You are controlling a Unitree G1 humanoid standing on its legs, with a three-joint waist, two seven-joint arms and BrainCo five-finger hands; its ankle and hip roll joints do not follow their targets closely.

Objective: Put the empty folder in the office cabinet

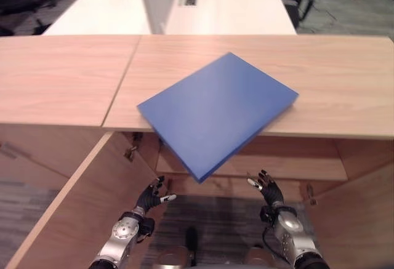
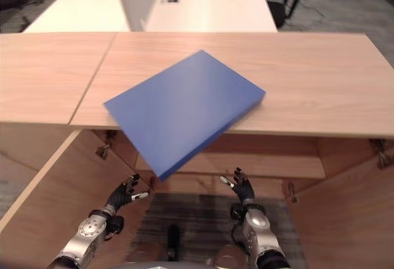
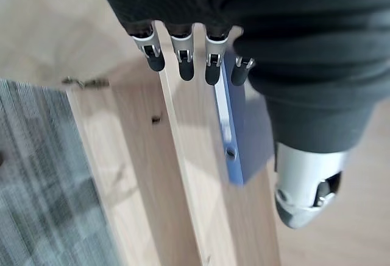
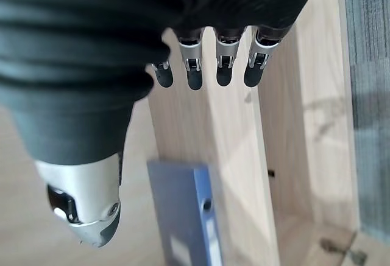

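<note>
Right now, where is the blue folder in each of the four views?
Left eye view: blue folder on the cabinet top, one corner overhanging.
Right eye view: same place.
Left wrist view: seen edge-on.
Right wrist view: edge-on.
Shared landmark: cabinet top's front edge.

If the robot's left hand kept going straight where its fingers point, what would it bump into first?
Probably the inside of the open cabinet: the open left hand points forward and down towards it from in front of the wooden cabinet top, though depth is unclear.

Two silver-grey arms, left hand (image 1: pixel 152 196) and right hand (image 1: pixel 268 189) had dark ribbed covers, silver fingers (image 3: pixel 183 56) with dark tips, rounded silver thumbs
</note>
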